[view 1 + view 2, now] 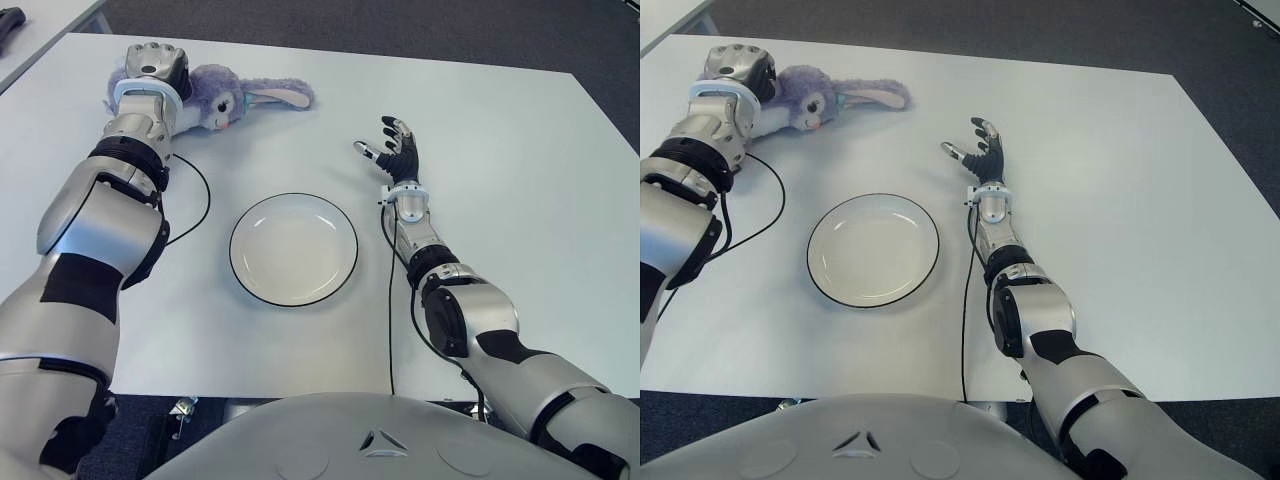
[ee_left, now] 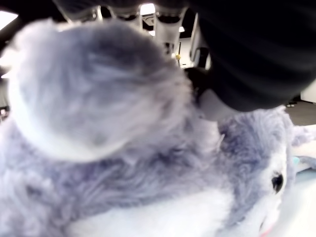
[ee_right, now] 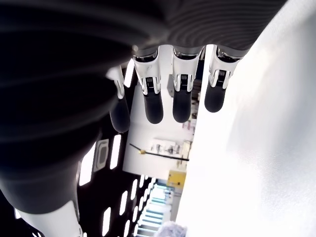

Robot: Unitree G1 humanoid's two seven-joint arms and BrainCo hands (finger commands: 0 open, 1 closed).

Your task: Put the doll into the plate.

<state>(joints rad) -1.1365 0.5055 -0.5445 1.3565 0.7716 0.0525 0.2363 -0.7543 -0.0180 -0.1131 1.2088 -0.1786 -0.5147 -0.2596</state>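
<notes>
Lying near the far left corner of the white table (image 1: pixel 520 200), the purple rabbit doll (image 1: pixel 235 97) stretched its ears toward the right edge in the left eye view, with the left hand (image 1: pixel 152 62) down on its body. Whether those fingers had closed on the plush could not be told there. A white plate (image 1: pixel 293 249) with a dark rim sat empty back from the table's near edge, well apart from the doll.

From the right eye view, the right hand (image 1: pixel 978 148) stood beyond and to the right of the plate, fingers spread and holding nothing.

Grey fur of the doll (image 2: pixel 123 163) filled the left wrist view, pressed close against the dark palm; the fingers' grip stayed unclear.

Within the right wrist view, 4 straight fingers (image 3: pixel 152 101) pointed outward, apart from each other.
</notes>
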